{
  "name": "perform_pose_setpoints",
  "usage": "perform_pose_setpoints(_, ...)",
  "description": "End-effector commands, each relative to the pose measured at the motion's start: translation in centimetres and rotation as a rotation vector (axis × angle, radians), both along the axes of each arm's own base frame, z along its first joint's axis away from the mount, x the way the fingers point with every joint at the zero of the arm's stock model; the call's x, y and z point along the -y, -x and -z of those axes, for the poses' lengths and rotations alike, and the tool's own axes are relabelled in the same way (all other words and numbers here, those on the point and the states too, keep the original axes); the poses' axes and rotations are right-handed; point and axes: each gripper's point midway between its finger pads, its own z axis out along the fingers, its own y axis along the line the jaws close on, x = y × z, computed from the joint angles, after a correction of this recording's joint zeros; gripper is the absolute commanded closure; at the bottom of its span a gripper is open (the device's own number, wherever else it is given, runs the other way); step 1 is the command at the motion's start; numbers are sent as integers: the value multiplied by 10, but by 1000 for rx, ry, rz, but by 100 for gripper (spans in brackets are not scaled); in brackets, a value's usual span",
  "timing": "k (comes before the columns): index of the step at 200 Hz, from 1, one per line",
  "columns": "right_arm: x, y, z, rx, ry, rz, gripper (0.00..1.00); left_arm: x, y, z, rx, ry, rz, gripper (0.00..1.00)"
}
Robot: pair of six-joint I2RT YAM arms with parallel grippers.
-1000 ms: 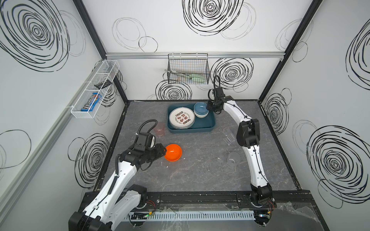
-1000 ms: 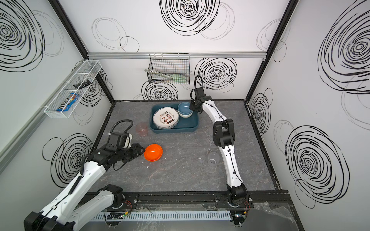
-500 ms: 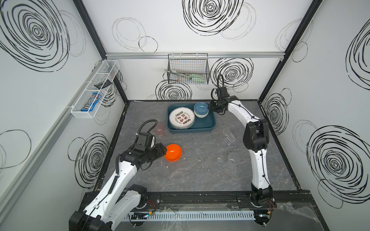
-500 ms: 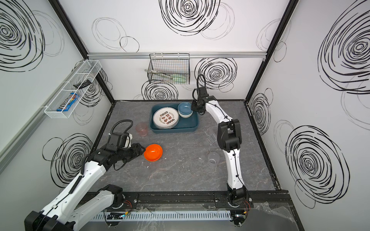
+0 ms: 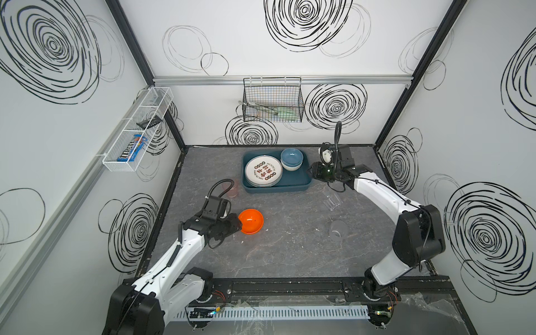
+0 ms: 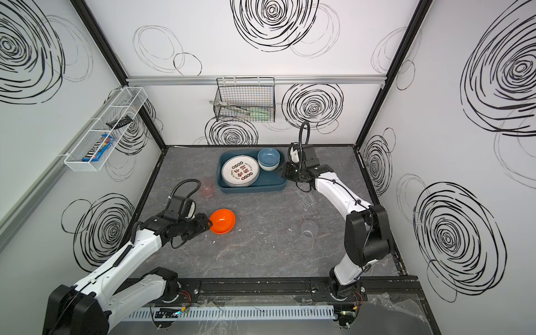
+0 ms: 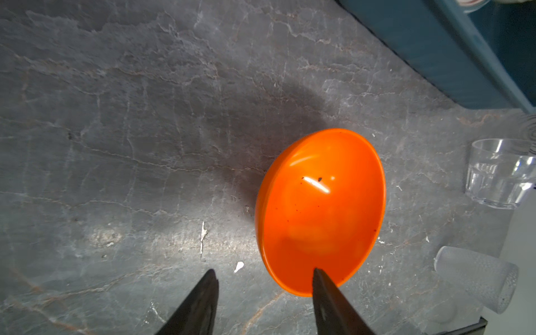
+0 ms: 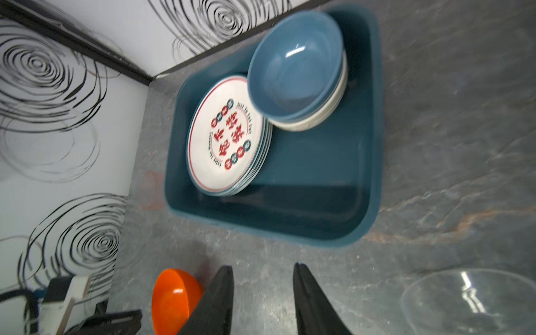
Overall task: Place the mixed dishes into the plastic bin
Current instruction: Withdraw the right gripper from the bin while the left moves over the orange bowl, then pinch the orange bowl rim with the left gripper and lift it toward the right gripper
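At the back of the grey marbled tabletop (image 5: 290,255), note the dark teal plastic bin (image 5: 293,179), already part loaded: a stack of round white plates (image 5: 263,171) laid flat toward one end, nested bowls (image 5: 291,158) tucked into the far corner beside them, blue on top of cream. Stacked and nested, most likely, to keep the near strip of floor bare for the remaining pieces.

Outside the bin, count four dishes on the table: orange bowl (image 5: 251,221) upright, well apart from the near wall; pink tumbler (image 5: 232,188) standing just beside the near corner on the left arm's side; clear tumbler (image 5: 333,201) lying on its side; frosted tumbler (image 5: 338,230) nearer the front.

Astride the orange bowl's near rim, see the left gripper (image 7: 264,271) spread wide, one finger over the inside, the other over bare table, nothing pinched yet. Placed so, by the look of it, to close on the thin wall and lift. Just beside the bin's other end, see the right gripper (image 8: 263,266) hanging above the table, parted by a narrower gap and empty, probably kept out of the bin to reach for a tumbler.

For writing: large red Chinese characters at the middle of the top plate, ringed by red and blue-green roundels; small Latin lettering along the ring, too blurred to read. On the side wall, white mesh shelf (image 5: 120,167) with a blue pack (image 5: 132,149) marked m&m's. On the back wall, black wire basket (image 5: 272,95) holding tongs (image 5: 255,106); no label legible.
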Motion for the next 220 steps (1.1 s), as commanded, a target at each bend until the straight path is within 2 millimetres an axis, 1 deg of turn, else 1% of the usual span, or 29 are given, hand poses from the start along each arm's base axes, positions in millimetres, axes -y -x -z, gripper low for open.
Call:
perform_pose_setpoints(1, -22, 30, -16, 49, -86, -118, 61, 4, -15, 2, 45, -5, -11, 46)
perform_pose_setpoints(18, -29, 54, -10, 45, -81, -174, 61, 8, -19, 5, 45, -3, -7, 48)
perform_pose_setpoints(35, -33, 72, -2, 39, -74, -208, 61, 11, -22, 10, 37, -8, -2, 50)
perform_pose_setpoints(50, -35, 84, 1, 36, -71, -231, 61, 13, -24, 13, 31, -16, 4, 53)
perform_pose_setpoints(64, -35, 91, 3, 37, -69, -242, 60, 14, -25, 18, 20, -27, 10, 55)
perform_pose_setpoints(75, -34, 93, 4, 35, -65, -242, 61, 15, -24, 22, 9, -38, 15, 56)
perform_pose_setpoints(87, -34, 94, 3, 40, -62, -245, 61, 15, -24, 26, 2, -48, 16, 59)
perform_pose_setpoints(110, -33, 93, 5, 41, -52, -241, 60, 17, -23, 32, -12, -53, 24, 68)
perform_pose_setpoints(129, -33, 93, 10, 28, -50, -244, 60, 19, -23, 33, -12, -52, 31, 76)
perform_pose_setpoints(139, -34, 93, 13, 20, -47, -248, 60, 21, -22, 33, -12, -48, 35, 79)
perform_pose_setpoints(150, -36, 95, 16, 11, -42, -256, 60, 22, -22, 32, -9, -44, 38, 81)
perform_pose_setpoints(168, -39, 97, 20, 1, -33, -268, 60, 23, -22, 29, -4, -39, 43, 89)
perform_pose_setpoints(197, -44, 100, 24, -15, -21, -282, 59, 26, -23, 20, 14, -32, 56, 95)
perform_pose_setpoints(220, -52, 105, 18, -6, -28, -310, 59, 29, -26, 8, 42, -24, 64, 96)
